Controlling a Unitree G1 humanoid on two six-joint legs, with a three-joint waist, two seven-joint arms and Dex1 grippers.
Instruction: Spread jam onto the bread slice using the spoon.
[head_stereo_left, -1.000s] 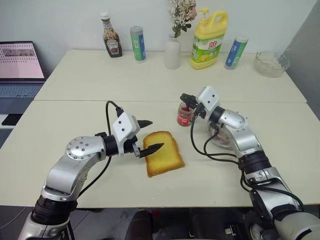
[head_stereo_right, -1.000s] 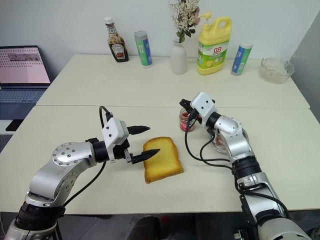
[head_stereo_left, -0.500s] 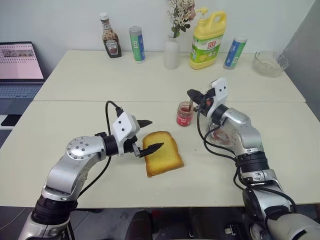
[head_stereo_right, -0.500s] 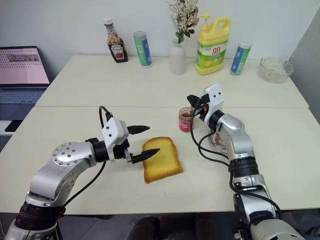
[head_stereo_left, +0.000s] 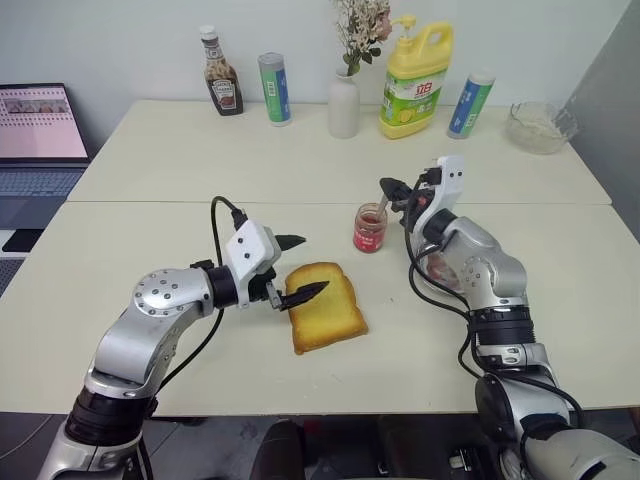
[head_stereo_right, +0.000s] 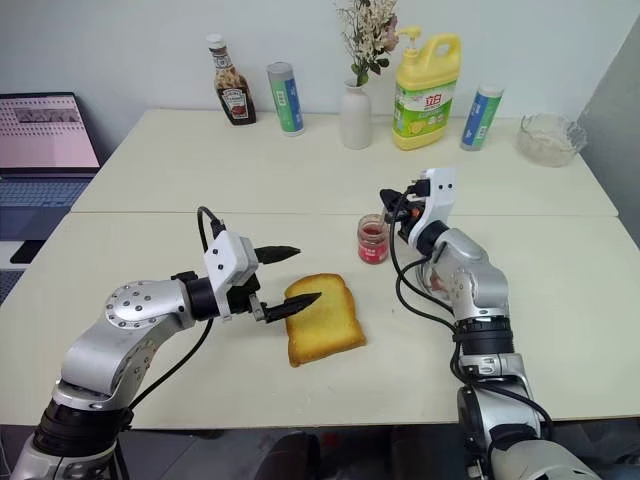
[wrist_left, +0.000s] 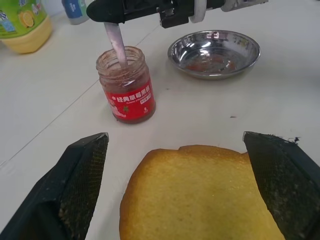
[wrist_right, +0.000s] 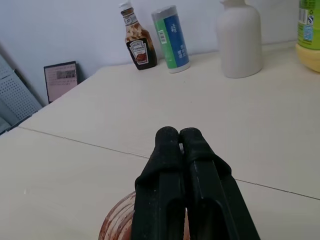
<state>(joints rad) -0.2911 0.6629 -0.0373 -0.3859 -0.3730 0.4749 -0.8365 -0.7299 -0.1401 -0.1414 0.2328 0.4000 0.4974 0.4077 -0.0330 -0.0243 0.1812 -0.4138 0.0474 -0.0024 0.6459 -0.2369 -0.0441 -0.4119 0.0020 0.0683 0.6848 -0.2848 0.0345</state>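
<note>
Right gripper (head_stereo_left: 388, 187) clenched on spoon (wrist_left: 116, 44), bowl dipped in jam (wrist_left: 126, 85). Judgement: lift straight, keep bowl level, avoid tipping jar. Left gripper (head_stereo_left: 297, 268) spread wide beside bread slice (head_stereo_left: 325, 305), slice near jar. Jar's red label: small Chinese script, readable. Steel dish (wrist_left: 214, 52) right of jar.
</note>
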